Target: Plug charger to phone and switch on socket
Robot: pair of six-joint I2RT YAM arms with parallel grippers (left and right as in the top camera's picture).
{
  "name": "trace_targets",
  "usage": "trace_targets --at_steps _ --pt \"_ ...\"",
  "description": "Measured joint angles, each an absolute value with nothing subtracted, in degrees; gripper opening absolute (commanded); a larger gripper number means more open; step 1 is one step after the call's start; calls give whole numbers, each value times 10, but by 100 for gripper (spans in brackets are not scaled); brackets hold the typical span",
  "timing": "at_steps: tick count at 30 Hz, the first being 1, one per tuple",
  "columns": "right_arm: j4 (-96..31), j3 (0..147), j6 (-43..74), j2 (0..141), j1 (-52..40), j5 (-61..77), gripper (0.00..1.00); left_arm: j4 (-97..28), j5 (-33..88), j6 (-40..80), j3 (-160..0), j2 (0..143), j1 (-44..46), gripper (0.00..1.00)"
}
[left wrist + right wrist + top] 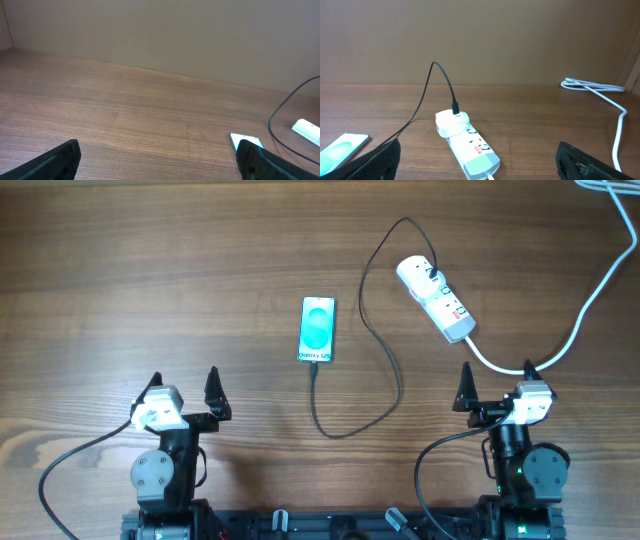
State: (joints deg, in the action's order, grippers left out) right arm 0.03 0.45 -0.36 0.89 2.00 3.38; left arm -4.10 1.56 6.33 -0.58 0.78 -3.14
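Note:
The phone [317, 330] lies flat mid-table with its teal screen up; part of it also shows in the left wrist view [244, 140] and the right wrist view [342, 147]. The charger's thin black cable [385, 350] runs from a white adapter [452, 124] plugged into the socket [437, 302], loops toward me and ends at the phone's near short edge; I cannot tell whether it is inserted. My left gripper [184, 385] hangs open near the front left, with only bare table between its fingers [55, 162]. On the right, my other gripper [497, 385] is open too, just short of the socket [475, 152].
The socket's thick white cord [590, 300] curves from the strip's near end past my right gripper and off the back right corner. A wall rises behind the table's far edge [150, 40]. Wooden tabletop [150, 280] stretches left of the phone.

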Motion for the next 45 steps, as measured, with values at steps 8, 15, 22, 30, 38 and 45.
trace_targets --at_steps 8,15,22,30,38,45 --pt "0 4 -4 9 20 34 100 -41 15 51 -6 8 -31 100" --pt "0 4 -4 9 20 34 99 -41 16 -4 -6 8 -31 100" --pt "0 4 -4 9 20 34 100 -41 16 -24 -6 8 -31 100" --pt "0 4 -4 9 20 34 100 -41 15 -27 -6 8 -31 100" --pt "0 4 -4 9 20 34 100 -41 14 -16 -6 8 -31 100" --pt "0 4 -4 9 20 34 100 -41 14 -12 -6 8 -31 100"
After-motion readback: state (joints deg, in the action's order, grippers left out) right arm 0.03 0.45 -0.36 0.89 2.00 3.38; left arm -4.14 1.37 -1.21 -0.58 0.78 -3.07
